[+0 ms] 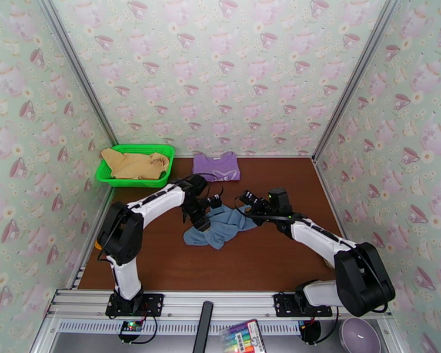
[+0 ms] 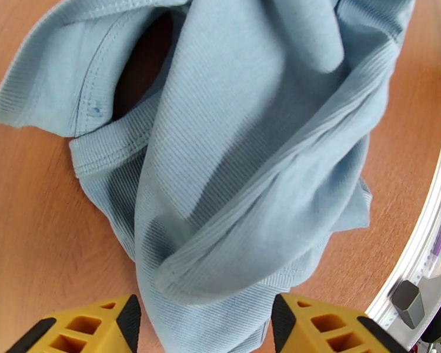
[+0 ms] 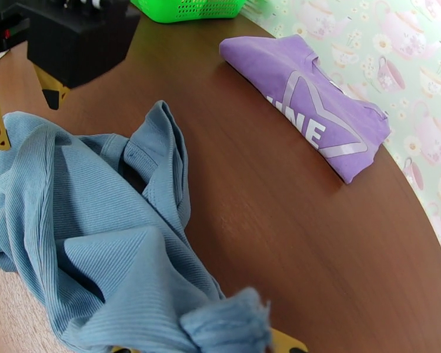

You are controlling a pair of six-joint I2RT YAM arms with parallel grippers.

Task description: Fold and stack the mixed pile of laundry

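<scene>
Folds of the slate-blue shirt (image 1: 220, 229) hide most of what the two grippers are doing. It lies crumpled at the middle of the brown table (image 1: 279, 260), and in the top view the black wrist housings cover its upper edge.

In the right wrist view the right gripper (image 3: 220, 343) is buried under a bunched tuft of that cloth at the bottom edge, with slivers of its yellow fingers (image 3: 288, 343) peeking out on either side. It is closed, pinching that tuft of the shirt.

In the left wrist view the frame cuts off the left gripper (image 2: 206, 327) just above its yellow, black-padded fingertips (image 2: 123, 325). They stand well apart, jaws parted, with a ribbed fold of the shirt lying loosely in the gap. Whether the pads touch the fabric is hard to judge, but the jaws are open rather than clamped. The shirt's neck opening shows dark at the upper left of that view.

The purple T-shirt (image 1: 216, 167) sits folded flat by the back wall, well apart from the blue one. Its white print is broken by the fold, so just a few letters can be read. The tan-yellow garment (image 1: 132, 165) lies heaped in the green mesh basket (image 1: 132, 182) at the back left corner, its lower layers hidden by the basket wall
</scene>
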